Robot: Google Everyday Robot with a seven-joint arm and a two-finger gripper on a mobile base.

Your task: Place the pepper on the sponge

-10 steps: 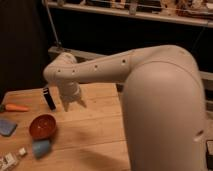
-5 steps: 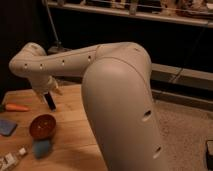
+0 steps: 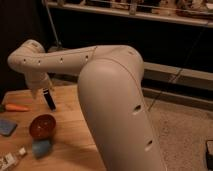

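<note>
One orange pepper [image 3: 16, 107] is seen lying on the wooden table [image 3: 65, 117], left of and behind the red-brown bowl [image 3: 42, 126], apart from it. The gripper [image 3: 49, 102] is held just behind the bowl, and it is part open. A blue pad [image 3: 41, 148] is set just in front of the bowl.

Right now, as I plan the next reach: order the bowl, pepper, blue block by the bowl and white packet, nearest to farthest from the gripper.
The gripper hangs over the table at image-left.
1. Bowl, just below it in view, and pepper, further image-left: too close to call.
2. Blue block, past the bowl, toward the camera.
3. White packet, bottom-left corner.
</note>
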